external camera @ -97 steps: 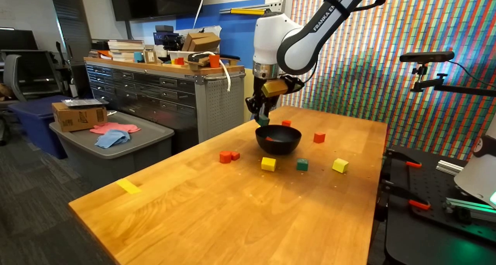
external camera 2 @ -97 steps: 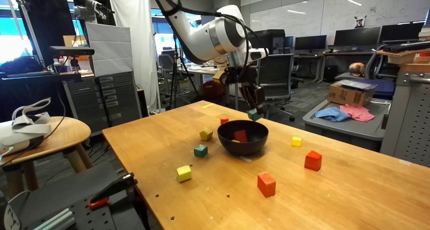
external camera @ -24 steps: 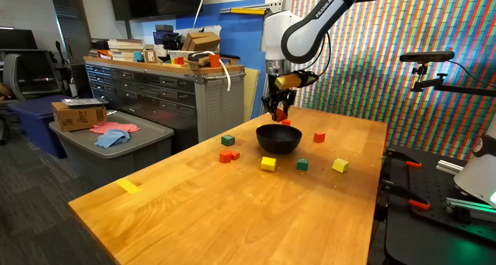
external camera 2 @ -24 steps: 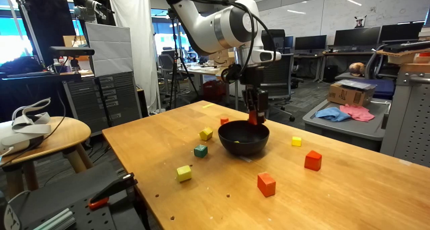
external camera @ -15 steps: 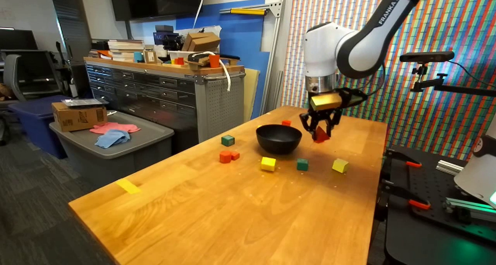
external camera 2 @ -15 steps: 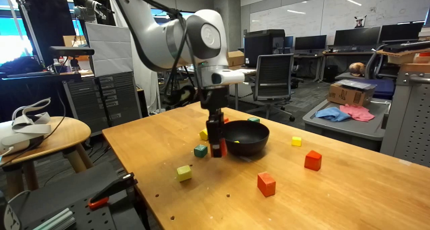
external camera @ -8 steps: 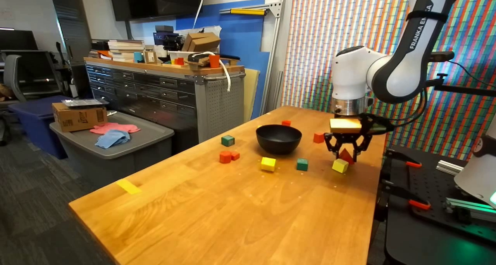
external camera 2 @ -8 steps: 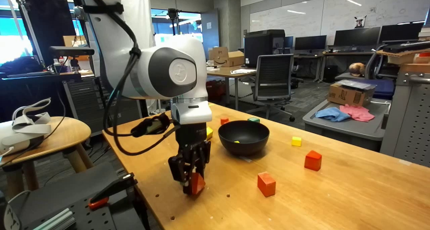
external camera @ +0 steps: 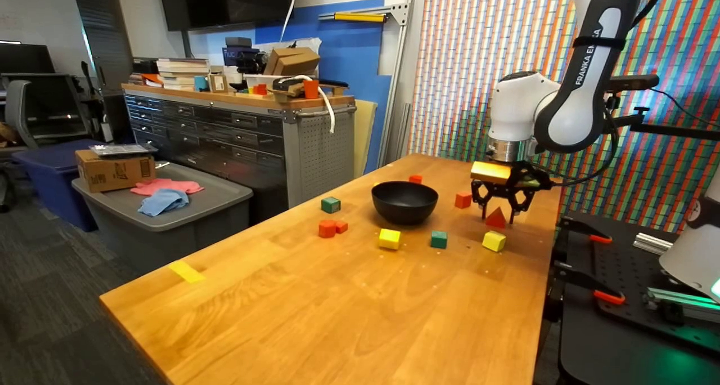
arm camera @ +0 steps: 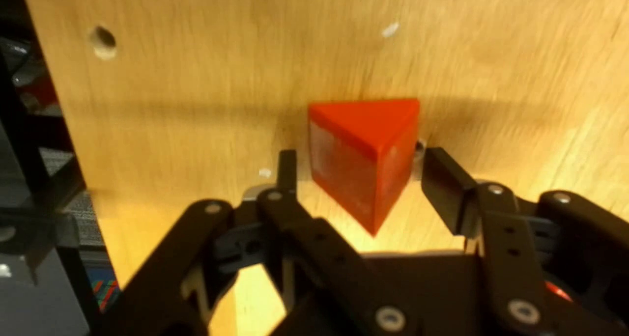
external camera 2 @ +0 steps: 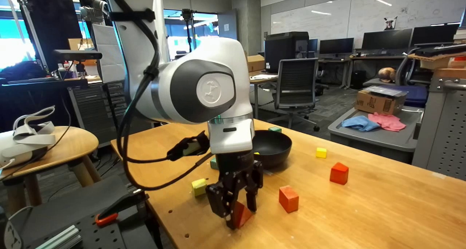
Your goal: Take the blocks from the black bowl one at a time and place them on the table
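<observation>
Wrist view: my gripper (arm camera: pixel 361 164) stands over the table (arm camera: pixel 221 56) with its jaws apart, the red wedge (arm camera: pixel 366 159) between them and a gap on both sides, so I hold nothing; I judge this block placed. Most of the job looks done. In an exterior view I find, spread around the black bowl (external camera: pixel 404 205), a green block (external camera: pixel 331 204) on one side, what look like two red blocks (external camera: pixel 327 228) side by side near that, a yellow block (external camera: pixel 390 238) and a second green block (external camera: pixel 439 238) in front, a pale yellow block (external camera: pixel 494 241) near the wedge, another red block (external camera: pixel 463 200) farther back and one more red block (external camera: pixel 415 179) behind the bowl; a small yellow block (external camera 2: pixel 321 153) stands out in an exterior view. What is left: a sliver of yellow (external camera 2: pixel 256 153) inside the bowl, which I take for at least one more block to fetch. My arm (external camera 2: pixel 193 89) covers part of the bowl there, and I cannot tell whether others lie lower down. As for looks, the wedge shows me a bright, even red triangular face; its two flanks are duller, the larger with a pale, greyish sheen, and the edges look straight. In an exterior view it reads as a peaked triangle on the table, well apart from the bowl and just behind the pale yellow block.
</observation>
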